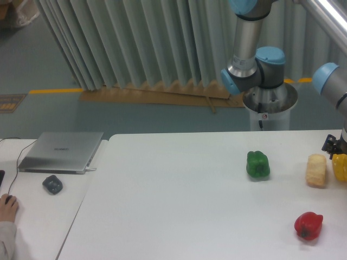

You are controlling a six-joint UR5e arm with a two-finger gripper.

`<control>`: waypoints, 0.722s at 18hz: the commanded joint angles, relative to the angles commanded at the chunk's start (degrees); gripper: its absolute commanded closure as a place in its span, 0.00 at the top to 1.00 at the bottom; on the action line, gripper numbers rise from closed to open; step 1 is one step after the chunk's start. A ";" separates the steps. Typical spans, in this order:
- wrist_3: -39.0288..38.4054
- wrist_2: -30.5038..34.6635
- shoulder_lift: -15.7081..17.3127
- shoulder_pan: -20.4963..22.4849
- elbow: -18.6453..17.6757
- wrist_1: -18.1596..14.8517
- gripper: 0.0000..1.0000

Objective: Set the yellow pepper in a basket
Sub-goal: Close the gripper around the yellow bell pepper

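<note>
Yellow pepper (pixel 340 167) at frame's right edge

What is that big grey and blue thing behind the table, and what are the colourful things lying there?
That is a robot arm made of grey tubes with blue caps at its joints. One fixed camera looks at the table from the front, so there is only this one view. The arm bends around to the right edge of the picture, where its small dark gripper is still some way above the glossy bright yellow bell pepper. The gripper is cut off by the picture's edge, so I cannot tell whether its fingers are open or closed.

On the white table also lie a green bell pepper, a pale beige rough block and a red bell pepper. On the left side table are a closed silver laptop and a small dark grey lump. No basket shows here.
</note>
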 joint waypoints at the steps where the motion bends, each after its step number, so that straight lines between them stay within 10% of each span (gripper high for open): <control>1: 0.52 0.00 0.09 0.17 0.00 -0.09 1.00; 13: 1.76 2.11 -1.06 0.53 -0.44 0.09 1.00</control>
